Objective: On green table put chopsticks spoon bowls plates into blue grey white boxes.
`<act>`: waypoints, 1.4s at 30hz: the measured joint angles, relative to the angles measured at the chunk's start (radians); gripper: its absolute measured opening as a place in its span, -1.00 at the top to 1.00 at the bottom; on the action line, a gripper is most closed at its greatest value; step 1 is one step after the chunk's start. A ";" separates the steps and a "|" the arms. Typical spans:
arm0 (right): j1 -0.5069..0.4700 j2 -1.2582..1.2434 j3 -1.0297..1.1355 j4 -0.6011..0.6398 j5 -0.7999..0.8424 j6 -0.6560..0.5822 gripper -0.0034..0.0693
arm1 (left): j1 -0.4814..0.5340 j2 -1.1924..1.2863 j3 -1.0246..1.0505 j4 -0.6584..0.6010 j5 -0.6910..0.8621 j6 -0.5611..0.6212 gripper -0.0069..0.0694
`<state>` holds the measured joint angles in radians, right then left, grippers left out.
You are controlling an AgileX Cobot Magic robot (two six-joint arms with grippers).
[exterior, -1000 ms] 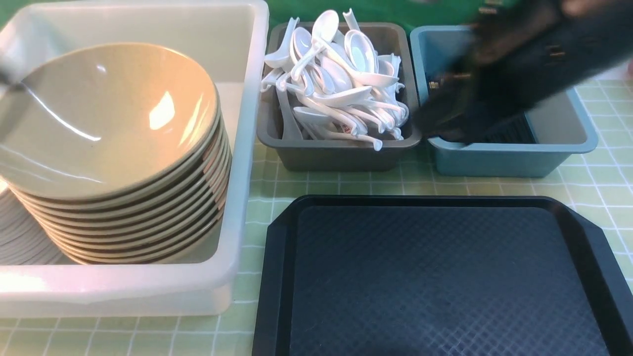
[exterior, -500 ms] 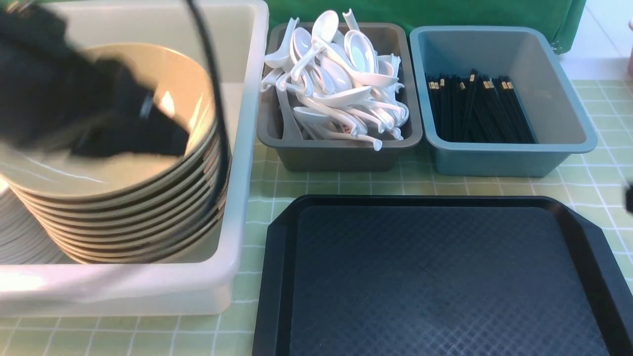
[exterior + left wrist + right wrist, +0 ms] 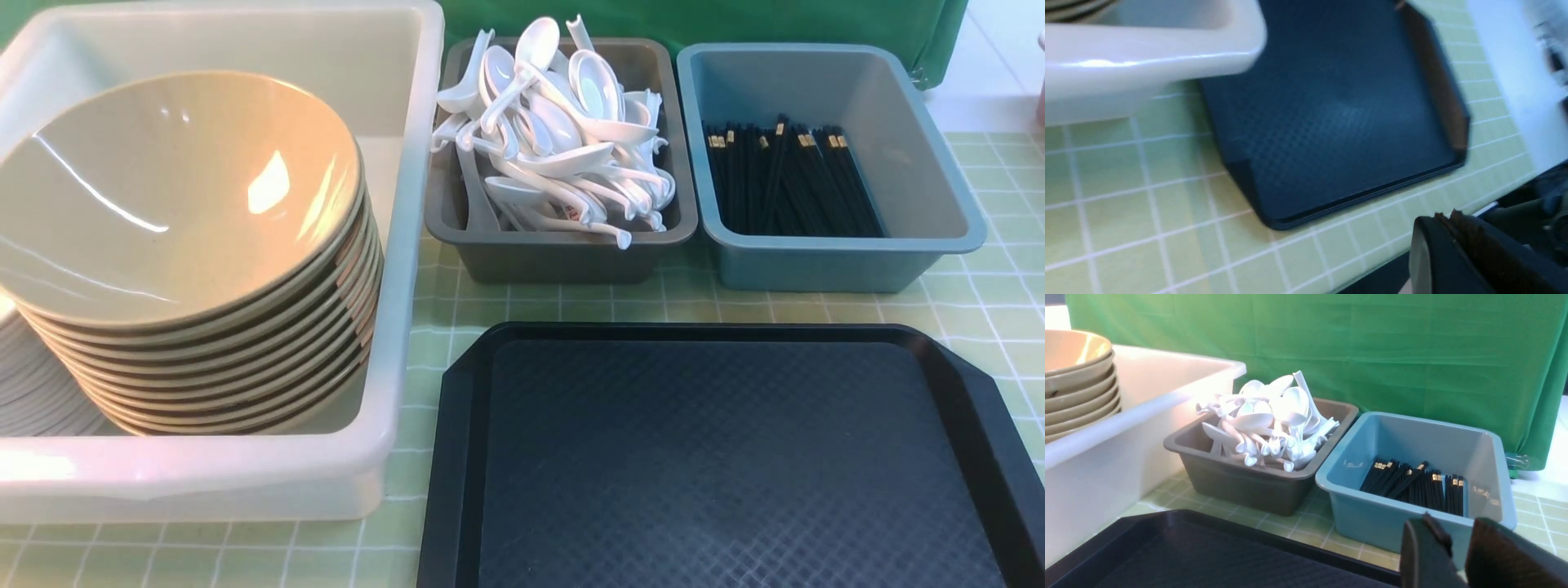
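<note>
On the green table (image 3: 571, 306): three boxes stand in a row, with a black tray (image 3: 735, 457) in front of them.
White box (image 3: 408, 245): on the robot's left. It holds a tall stack of bowls (image 3: 163, 196). The plates (image 3: 33, 392) peek out beside the stack, low down.
Grey box (image 3: 563, 261): in the middle, piled high with each spoon (image 3: 563, 139) on top of the others.
Blue box (image 3: 816, 265): on the robot's right. The chopsticks (image 3: 784, 180) lie flat inside, pointing from near to far.
Tray: nothing sits on it in any view.
Left gripper (image 3: 1449, 228): closed tight, holding nothing. It hangs by the near edge of the table, close to a corner of the tray.
Right gripper (image 3: 1461, 535): open a little, holding nothing. It is well up, on the near side of the blue box, and looks toward it over the tray.
Which arm is nearer: left for the white box, right for the blue box.
How far along: I think the job is done, or nearly done. I see nothing loose to pick up.
</note>
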<state>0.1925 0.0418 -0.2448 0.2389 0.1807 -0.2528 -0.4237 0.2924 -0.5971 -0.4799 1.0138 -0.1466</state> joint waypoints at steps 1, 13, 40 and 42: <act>0.000 0.000 0.000 0.000 0.000 0.000 0.42 | 0.000 -0.049 0.011 -0.007 -0.014 0.000 0.82; 0.000 -0.001 0.003 0.000 0.000 0.000 0.39 | 0.000 -0.297 0.019 -0.026 -0.107 -0.001 0.82; 0.000 -0.001 0.003 0.001 0.000 -0.001 0.34 | 0.402 -0.305 0.545 0.504 -0.596 0.018 0.82; 0.000 -0.001 0.003 0.001 0.000 -0.001 0.34 | 0.423 -0.305 0.582 0.504 -0.612 0.013 0.82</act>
<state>0.1925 0.0410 -0.2418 0.2398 0.1807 -0.2534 -0.0007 -0.0128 -0.0147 0.0242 0.4020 -0.1332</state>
